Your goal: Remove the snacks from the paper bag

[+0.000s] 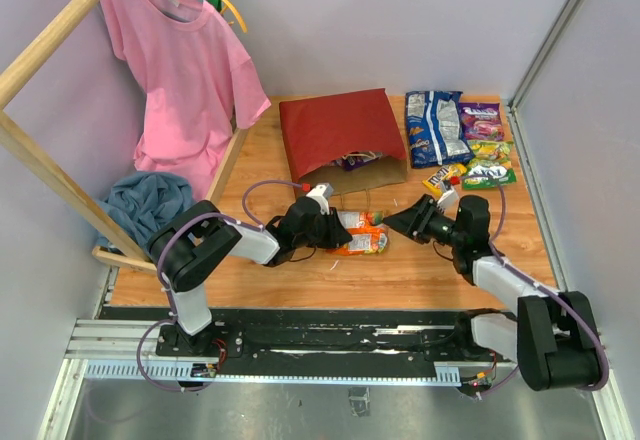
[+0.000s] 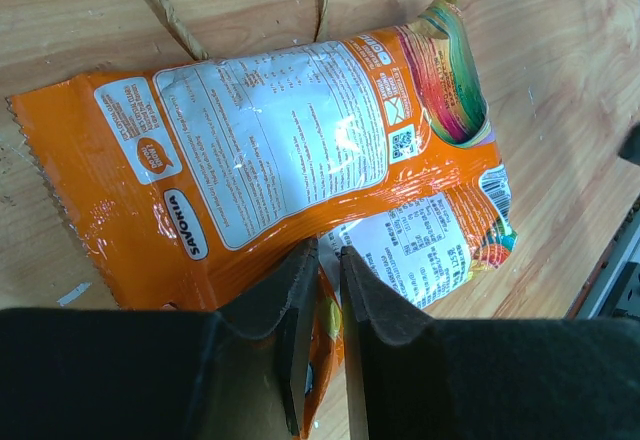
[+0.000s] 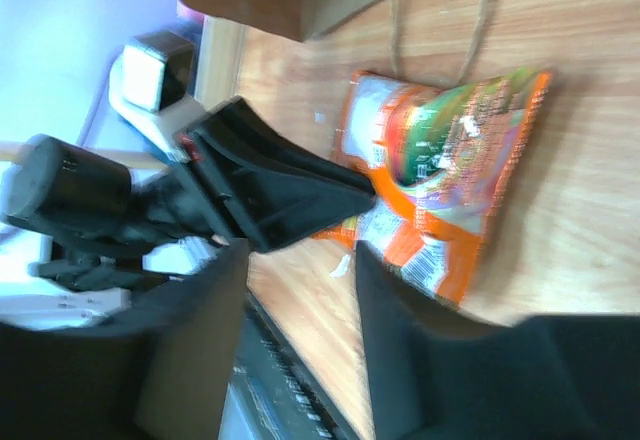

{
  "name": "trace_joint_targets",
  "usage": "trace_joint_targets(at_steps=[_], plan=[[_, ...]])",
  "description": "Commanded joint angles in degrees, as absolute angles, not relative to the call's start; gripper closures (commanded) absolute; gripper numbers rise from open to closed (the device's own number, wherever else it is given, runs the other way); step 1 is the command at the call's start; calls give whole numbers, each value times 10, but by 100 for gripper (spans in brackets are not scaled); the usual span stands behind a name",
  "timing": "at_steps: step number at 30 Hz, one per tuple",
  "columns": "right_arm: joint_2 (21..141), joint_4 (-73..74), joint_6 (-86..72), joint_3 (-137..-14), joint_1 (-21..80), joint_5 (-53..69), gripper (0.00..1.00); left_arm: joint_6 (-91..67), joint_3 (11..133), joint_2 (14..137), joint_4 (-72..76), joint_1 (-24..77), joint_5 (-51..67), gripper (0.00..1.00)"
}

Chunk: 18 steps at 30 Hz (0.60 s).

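Pinching orange packets (image 2: 250,160) with left pincer (image 2: 322,252) by near edge of bench (image 1: 420,272), holding right pincer (image 1: 393,222) spread just beside, paper bag (image 1: 335,132) toward far edge.

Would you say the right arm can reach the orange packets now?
Probably yes: the right gripper is open, facing the orange packets with nothing between; the left gripper pinches their other side.

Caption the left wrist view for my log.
Left end effector pinches the edge of two overlapping glossy orange snack packets on wooden table.
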State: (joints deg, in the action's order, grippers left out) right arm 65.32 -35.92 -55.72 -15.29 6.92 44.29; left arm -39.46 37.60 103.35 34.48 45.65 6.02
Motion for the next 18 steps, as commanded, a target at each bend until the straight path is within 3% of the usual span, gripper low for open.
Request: trace_joint_targets(at_steps=[1, 3, 5, 10, 13, 18], plan=[[635, -128, -415, -184, 61, 406, 29, -356, 338, 1082, 170, 456, 17, 77], [614, -139, -419, -155, 61, 398, 8, -355, 337, 1080, 171, 456, 18, 77], [576, -156, -427, -127, 69, 374, 1, -352, 336, 1077, 171, 456, 21, 76], [424, 123, -419, -246, 231, -47, 2, -348, 336, 1077, 171, 456, 30, 76], [368, 134, -449, -256, 243, -107, 2, -351, 333, 1080, 178, 456, 38, 76], [306, 15, -388, -179, 219, 43, 2, -348, 333, 1069, 171, 456, 39, 76]])
